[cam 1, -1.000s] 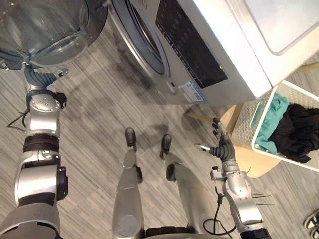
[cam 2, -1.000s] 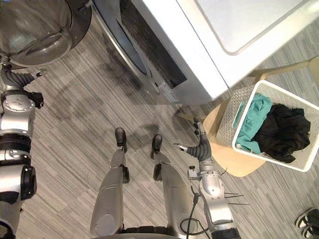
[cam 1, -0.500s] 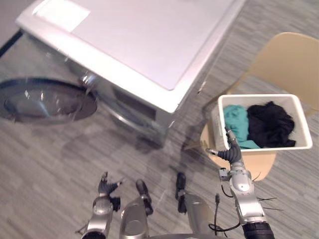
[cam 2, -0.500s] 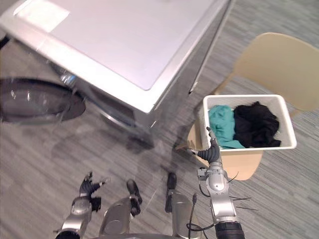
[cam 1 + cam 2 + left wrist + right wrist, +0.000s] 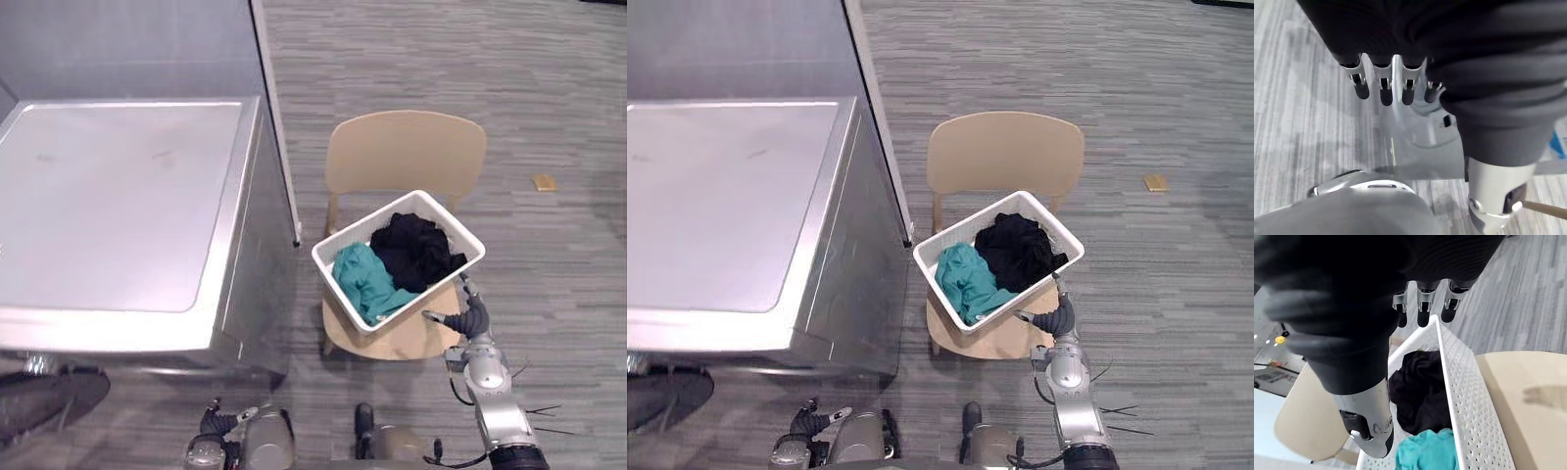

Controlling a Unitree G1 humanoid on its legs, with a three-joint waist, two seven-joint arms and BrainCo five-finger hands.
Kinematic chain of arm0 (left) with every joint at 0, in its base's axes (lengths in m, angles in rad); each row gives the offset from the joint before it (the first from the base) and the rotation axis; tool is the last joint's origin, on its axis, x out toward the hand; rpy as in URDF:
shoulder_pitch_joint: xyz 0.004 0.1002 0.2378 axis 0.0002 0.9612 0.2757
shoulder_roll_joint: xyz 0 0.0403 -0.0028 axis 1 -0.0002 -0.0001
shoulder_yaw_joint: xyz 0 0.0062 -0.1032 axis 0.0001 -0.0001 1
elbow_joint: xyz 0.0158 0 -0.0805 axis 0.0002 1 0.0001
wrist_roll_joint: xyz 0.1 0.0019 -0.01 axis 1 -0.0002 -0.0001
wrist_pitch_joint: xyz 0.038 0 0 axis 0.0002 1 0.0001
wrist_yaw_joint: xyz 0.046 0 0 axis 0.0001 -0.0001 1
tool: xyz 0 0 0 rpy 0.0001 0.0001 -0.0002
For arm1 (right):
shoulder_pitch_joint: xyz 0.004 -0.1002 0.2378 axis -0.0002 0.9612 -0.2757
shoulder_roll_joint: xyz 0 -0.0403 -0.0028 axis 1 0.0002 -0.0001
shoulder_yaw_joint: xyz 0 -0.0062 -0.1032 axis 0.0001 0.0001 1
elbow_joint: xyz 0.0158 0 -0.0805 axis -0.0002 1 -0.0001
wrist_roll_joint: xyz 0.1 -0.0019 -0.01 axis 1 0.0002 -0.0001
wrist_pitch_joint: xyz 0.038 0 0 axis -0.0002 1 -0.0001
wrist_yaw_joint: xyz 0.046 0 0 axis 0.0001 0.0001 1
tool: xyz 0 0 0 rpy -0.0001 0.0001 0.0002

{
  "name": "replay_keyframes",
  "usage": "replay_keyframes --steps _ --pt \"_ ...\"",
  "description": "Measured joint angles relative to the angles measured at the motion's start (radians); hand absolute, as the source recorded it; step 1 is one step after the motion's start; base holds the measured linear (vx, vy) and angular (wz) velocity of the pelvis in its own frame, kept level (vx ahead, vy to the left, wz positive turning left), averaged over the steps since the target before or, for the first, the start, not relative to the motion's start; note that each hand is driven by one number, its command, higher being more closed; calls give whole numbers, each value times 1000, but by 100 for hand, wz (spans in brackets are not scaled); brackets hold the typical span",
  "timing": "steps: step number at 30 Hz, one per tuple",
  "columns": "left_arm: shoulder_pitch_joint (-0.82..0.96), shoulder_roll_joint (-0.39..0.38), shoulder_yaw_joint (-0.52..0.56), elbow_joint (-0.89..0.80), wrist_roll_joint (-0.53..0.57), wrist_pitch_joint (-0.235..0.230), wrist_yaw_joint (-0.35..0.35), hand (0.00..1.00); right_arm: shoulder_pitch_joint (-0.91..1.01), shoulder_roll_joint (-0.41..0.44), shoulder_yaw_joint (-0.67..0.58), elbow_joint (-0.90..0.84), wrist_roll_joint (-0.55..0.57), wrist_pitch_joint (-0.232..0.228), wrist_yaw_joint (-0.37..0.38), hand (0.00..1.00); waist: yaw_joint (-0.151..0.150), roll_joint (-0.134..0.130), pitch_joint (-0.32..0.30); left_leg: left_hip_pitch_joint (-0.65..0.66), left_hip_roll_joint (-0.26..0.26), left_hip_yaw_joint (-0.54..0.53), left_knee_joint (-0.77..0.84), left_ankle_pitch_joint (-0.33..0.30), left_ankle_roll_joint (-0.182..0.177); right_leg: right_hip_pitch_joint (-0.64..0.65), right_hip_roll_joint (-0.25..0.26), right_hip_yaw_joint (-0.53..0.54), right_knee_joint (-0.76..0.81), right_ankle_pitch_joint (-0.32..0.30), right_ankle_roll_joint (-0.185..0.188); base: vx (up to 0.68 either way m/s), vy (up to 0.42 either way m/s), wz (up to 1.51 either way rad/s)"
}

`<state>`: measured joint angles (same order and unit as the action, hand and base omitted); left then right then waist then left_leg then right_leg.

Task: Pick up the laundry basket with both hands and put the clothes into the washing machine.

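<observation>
A white laundry basket (image 5: 367, 225) rests at a slant on the seat of a tan chair (image 5: 404, 152). Inside it lie a black garment (image 5: 419, 250) and a teal garment (image 5: 367, 282). My right hand (image 5: 471, 315) is open at the basket's near right side, its fingers (image 5: 1422, 309) straight over the rim (image 5: 1445, 363); whether they touch it I cannot tell. The left hand (image 5: 807, 423) hangs low by my side, open and holding nothing, with straight fingers (image 5: 1380, 89). The washing machine (image 5: 118, 206) stands to the left of the chair, its door (image 5: 39, 406) swung open at the lower left.
A grey wall panel (image 5: 127, 49) rises behind the machine. A small tan object (image 5: 544, 181) lies on the striped grey floor to the right of the chair. Open floor spreads right of and behind the chair.
The camera has swung from the machine's front to the chair, so the whole picture has shifted. My right hand stays by the basket's side, while the left hand has moved across at about the same height.
</observation>
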<state>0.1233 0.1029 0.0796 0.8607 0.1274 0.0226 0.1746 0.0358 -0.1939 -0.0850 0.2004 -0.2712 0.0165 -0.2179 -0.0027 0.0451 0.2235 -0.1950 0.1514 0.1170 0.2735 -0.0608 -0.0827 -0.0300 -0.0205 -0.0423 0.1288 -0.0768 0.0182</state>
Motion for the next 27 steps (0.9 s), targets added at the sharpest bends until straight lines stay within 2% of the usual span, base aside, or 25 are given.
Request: replay_keyframes --steps 2,3,7,9,10,12,15,18,20,22,25,26,27 --pt "-14 4 -3 0 0 -9 0 0 -4 -12 2 0 -17 1 0 0 0 -10 -2 9 -35 18 -32 4 6 -1 -37 3 -14 -1 25 87 156 -7" --pt "-18 4 -8 0 0 -9 0 0 -23 -22 10 9 -22 0 2 0 9 -10 -2 9 -50 29 -40 4 7 -8 -53 15 -19 2 36 47 144 -13" --pt "-29 21 -9 10 1 -9 0 0 -195 -112 137 152 -37 1 8 0 21 -11 18 -27 -68 47 -58 19 33 -57 -67 23 -26 15 56 -26 95 -10" --pt "-74 39 -8 12 -1 -9 1 0 -397 -190 215 273 -37 0 22 0 22 -2 90 -91 -65 34 -48 34 53 -122 -66 19 -5 25 60 -141 41 3" --pt "-89 41 -8 12 -2 -10 2 0 -447 -213 230 302 -37 0 24 0 23 1 104 -115 -65 31 -49 40 57 -148 -66 15 1 28 60 -166 25 12" --pt "-136 47 -8 12 -11 -14 6 0 -601 -292 268 407 -34 0 25 0 49 8 162 -166 -68 23 -73 75 64 -208 -65 10 9 44 57 -112 8 10" --pt "-162 61 -7 10 -37 -36 19 0 -740 -348 315 520 -34 1 24 0 71 12 216 -214 -75 -6 -88 110 72 -252 -66 -18 17 49 54 -49 -6 24" --pt "-183 61 -7 11 -57 -46 32 0 -817 -365 329 614 -34 7 22 0 80 16 223 -269 -81 -34 -104 134 73 -303 -68 -42 29 49 53 -4 -6 29" --pt "-205 50 -8 11 -74 -54 45 0 -872 -368 343 662 -32 13 12 0 111 19 224 -318 -85 -37 -124 154 73 -367 -71 -47 50 49 53 -6 -1 10" --pt "-227 38 -8 8 -88 -57 49 0 -903 -370 374 669 -32 14 1 0 127 27 231 -354 -89 -47 -136 169 72 -410 -76 -67 66 46 49 -21 -5 14" --pt "-248 21 -7 -23 -97 -71 50 0 -954 -369 455 679 -34 16 0 0 129 31 244 -412 -94 -75 -148 189 68 -475 -83 -96 108 29 36 -28 -11 25" --pt "-259 16 -7 -28 -98 -71 50 0 -967 -369 477 679 -36 17 -2 100 130 31 244 -426 -96 -84 -160 200 67 -498 -85 -104 123 25 35 -27 -21 29" --pt "-264 12 -6 -36 -98 -71 50 0 -989 -365 502 677 -47 20 -13 100 129 30 245 -444 -98 -88 -172 207 60 -523 -88 -118 142 18 30 -23 -27 21"
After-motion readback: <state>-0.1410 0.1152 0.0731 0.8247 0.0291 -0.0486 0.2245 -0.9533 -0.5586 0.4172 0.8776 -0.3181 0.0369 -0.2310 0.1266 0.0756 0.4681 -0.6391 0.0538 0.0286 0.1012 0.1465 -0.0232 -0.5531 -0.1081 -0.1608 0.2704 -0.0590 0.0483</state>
